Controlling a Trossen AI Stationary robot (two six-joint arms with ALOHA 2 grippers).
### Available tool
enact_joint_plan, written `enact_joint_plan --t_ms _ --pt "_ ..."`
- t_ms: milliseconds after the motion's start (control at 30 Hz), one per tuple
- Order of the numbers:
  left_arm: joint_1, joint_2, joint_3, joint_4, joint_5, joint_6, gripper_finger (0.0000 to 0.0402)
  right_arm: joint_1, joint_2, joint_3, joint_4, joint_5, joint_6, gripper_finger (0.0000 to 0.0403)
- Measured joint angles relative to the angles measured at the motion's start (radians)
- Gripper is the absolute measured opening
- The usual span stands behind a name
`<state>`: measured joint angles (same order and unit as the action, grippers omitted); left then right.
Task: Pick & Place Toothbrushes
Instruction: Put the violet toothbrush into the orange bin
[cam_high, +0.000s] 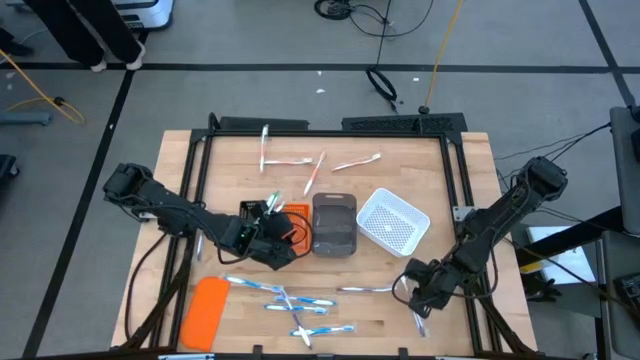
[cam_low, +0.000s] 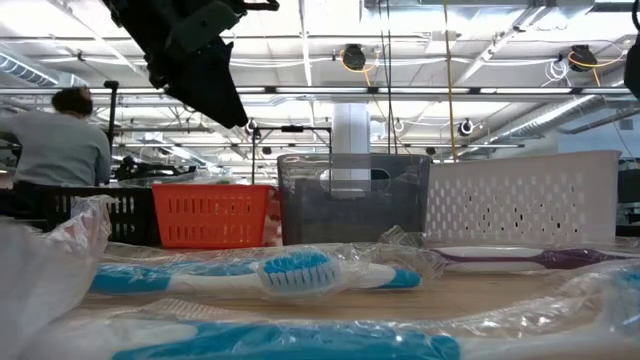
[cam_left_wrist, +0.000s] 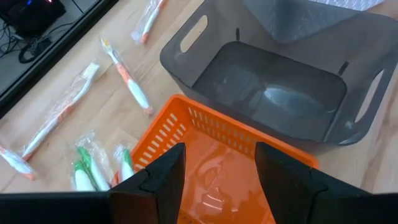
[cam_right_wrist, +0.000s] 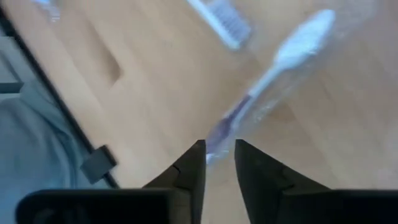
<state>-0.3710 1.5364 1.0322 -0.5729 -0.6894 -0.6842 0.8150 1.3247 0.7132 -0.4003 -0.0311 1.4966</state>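
Observation:
My right gripper (cam_high: 418, 290) (cam_right_wrist: 217, 158) is near the table's front right, its fingers part open just above the handle end of a purple-white wrapped toothbrush (cam_right_wrist: 273, 68). My left gripper (cam_high: 272, 238) (cam_left_wrist: 217, 168) is open and empty, above the orange tray (cam_left_wrist: 205, 155) beside the grey tray (cam_left_wrist: 273, 93). Green-white toothbrushes (cam_left_wrist: 87, 171) lie beside the orange tray. Orange-white ones (cam_high: 300, 162) lie at the far side of the table. Blue-white ones (cam_high: 290, 300) lie near the front edge. A pale one (cam_high: 365, 289) lies left of my right gripper. My right gripper holds nothing yet; the toothbrush's handle end (cam_right_wrist: 219, 138) is below its two fingertips. The fingers lie along the toothbrush, whose head (cam_right_wrist: 308, 31) points away from them. The toothbrush lies on the table.
A black tray (cam_high: 250, 209), the orange tray, the grey tray (cam_high: 334, 222) and a white basket (cam_high: 392, 219) stand in a row mid-table. A flat orange slab (cam_high: 205, 310) lies at the front left. A dark frame rail (cam_high: 470, 230) runs along the table's right side. A person (cam_low: 65, 140) sits in the room behind.

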Motion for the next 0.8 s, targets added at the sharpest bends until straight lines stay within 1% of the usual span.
enact_joint_plan --t_ms 200,333,600,700,800 --pt "0.0 0.0 0.0 0.0 0.0 0.003 0.0196 -0.001 0.0 0.0 -0.033 0.009 0.01 0.0118" --pt "0.0 0.0 0.0 -0.001 0.0 0.004 0.0196 -0.001 0.0 -0.01 -0.047 0.044 0.01 0.0134" --pt "0.0 0.0 0.0 -0.001 0.0 0.009 0.0196 -0.001 0.0 -0.133 0.158 0.056 0.037 0.0153" --pt "0.0 0.0 0.0 -0.001 0.0 0.009 0.0196 -0.001 -0.001 -0.164 0.204 0.057 0.037 0.0151" --pt "0.0 0.0 0.0 -0.001 0.0 0.009 0.0196 -0.001 -0.002 -0.171 0.209 0.06 0.022 0.0142"
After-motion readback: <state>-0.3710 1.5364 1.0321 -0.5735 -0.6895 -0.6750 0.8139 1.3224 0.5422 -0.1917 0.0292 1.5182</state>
